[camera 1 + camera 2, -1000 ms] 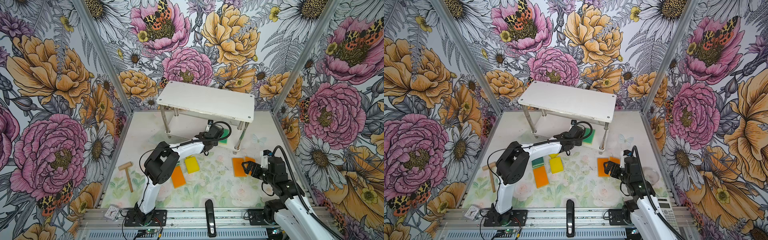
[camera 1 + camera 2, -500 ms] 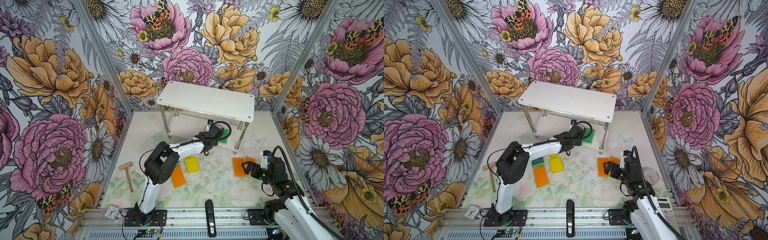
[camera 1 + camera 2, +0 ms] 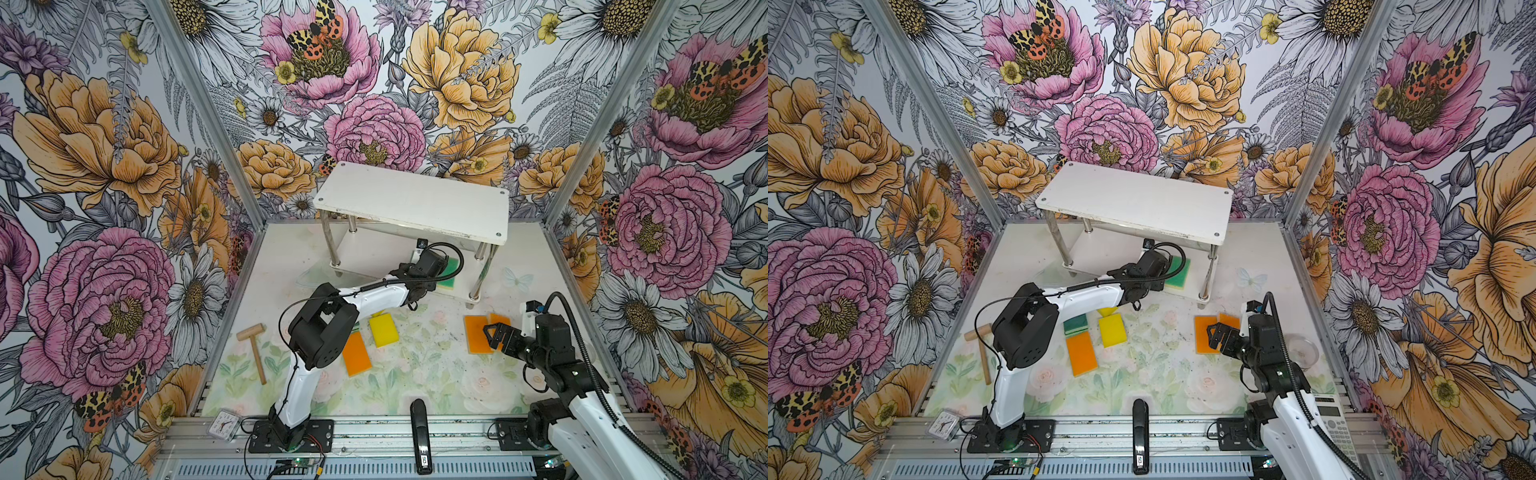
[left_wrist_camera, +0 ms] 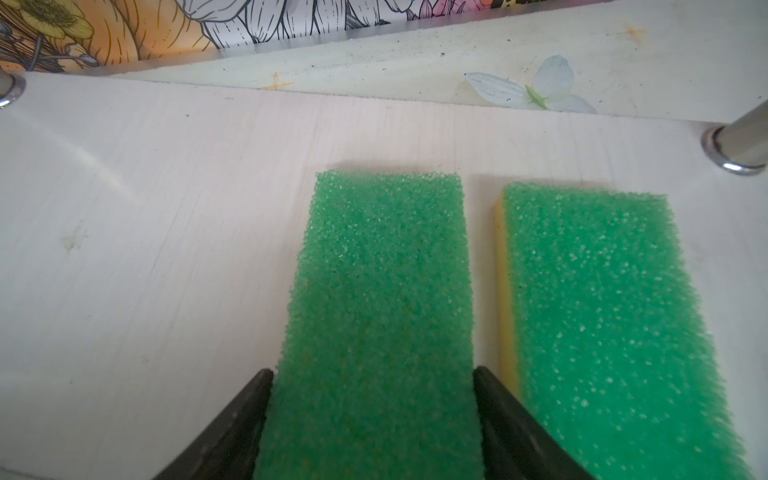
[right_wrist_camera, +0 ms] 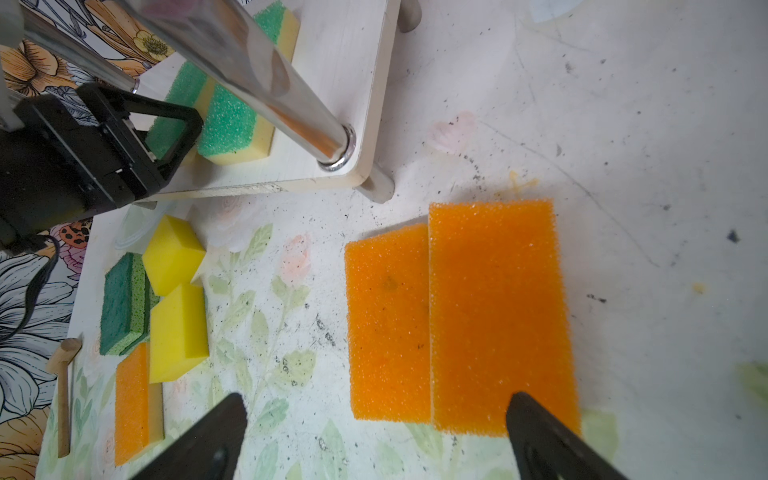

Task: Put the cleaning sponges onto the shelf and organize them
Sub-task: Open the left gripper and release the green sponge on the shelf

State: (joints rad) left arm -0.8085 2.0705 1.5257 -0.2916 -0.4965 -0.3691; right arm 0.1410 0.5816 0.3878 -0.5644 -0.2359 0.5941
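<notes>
Sponge of light green rectangular foam (image 4: 382,270) lies on lower white board of chrome-post shelf (image 4: 166,208) beside its twin (image 4: 602,311), left gripper (image 4: 372,374) clamping its long sides; prob. light & squashy, so pinch gently; right gripper (image 5: 376,401) gapes over two orange foam pads (image 5: 498,311).

Left arm (image 3: 376,292): base at lower centre-left in both top views, elbow raised, white forearm stretched up and right toward frame centre, wrist held low and tilted about halfway downward.

Left gripper (image 4: 372,372): in the left wrist view both black fingers (image 4: 249,415) press the long sides of a light green sponge (image 4: 374,270), clamped on it.

Right arm (image 3: 552,361): base at lower right, folded, wrist pointing toward frame left.

Right gripper (image 3: 494,337): jaws spread wide, empty, angled downward.
</notes>
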